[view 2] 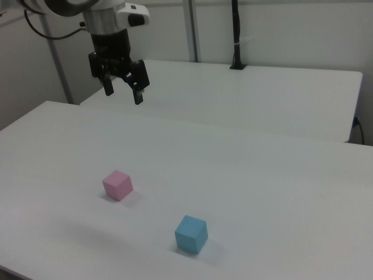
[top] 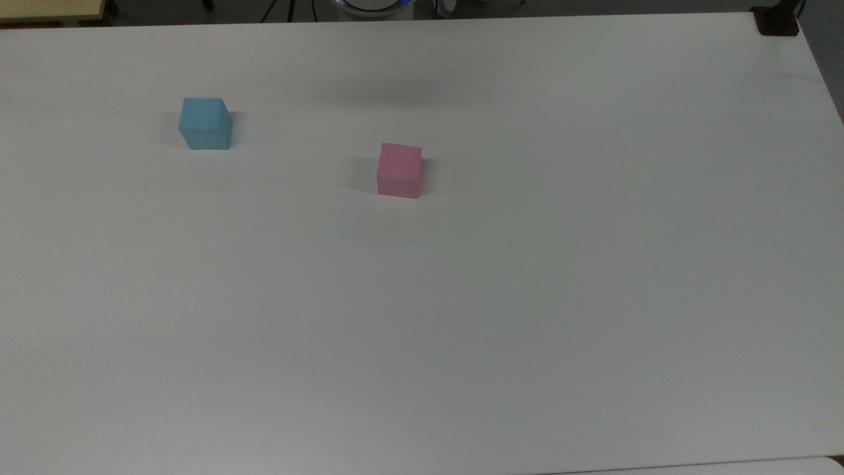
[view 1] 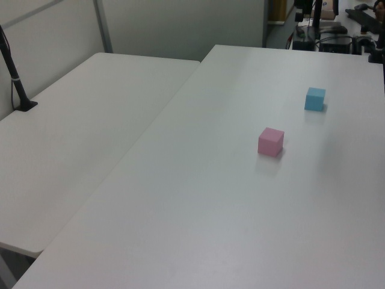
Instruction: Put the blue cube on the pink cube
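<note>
Your hand [view 2: 123,90] hangs open above the surface [view 2: 262,192], blue cube [view 2: 191,234] and pink cube [view 2: 118,185] well apart

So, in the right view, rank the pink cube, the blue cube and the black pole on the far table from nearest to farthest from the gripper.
Gripper hangs open above the near table.
1. pink cube, below the gripper.
2. blue cube, toward the right view's lower right.
The black pole stands on the far table; its depth is unclear, so I leave it unranked.
</note>
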Motion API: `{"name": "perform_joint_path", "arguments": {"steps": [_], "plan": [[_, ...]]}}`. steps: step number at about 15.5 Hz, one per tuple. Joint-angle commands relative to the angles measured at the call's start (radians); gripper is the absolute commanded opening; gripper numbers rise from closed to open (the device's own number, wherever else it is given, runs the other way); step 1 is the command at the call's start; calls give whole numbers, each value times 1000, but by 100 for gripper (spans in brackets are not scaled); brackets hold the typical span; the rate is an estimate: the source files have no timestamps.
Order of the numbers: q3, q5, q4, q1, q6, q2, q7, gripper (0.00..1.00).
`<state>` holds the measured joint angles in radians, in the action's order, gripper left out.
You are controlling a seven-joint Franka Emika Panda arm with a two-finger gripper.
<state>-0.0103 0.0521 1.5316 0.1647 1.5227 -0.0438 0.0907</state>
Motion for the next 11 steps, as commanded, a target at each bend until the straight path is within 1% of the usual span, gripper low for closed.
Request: {"name": "perform_joint_path", "arguments": {"steps": [1, 3, 4, 5, 6, 8, 9, 11], "plan": [[7, -15, 45, -16, -15, -21, 14, 100], [13, -17, 51, -4, -10, -21, 21, 100], [18, -30, 51, -1, -9, -19, 49, 100], [21, -53, 59, 1, -18, -19, 126, 100], [23, -78, 88, 12, -24, -19, 235, 100], [23, -121, 136, 50, -22, -10, 488, 100], [32, -126, 163, 74, -18, -11, 527, 100], [78, -126, 218, 91, 0, -11, 531, 100]]}}
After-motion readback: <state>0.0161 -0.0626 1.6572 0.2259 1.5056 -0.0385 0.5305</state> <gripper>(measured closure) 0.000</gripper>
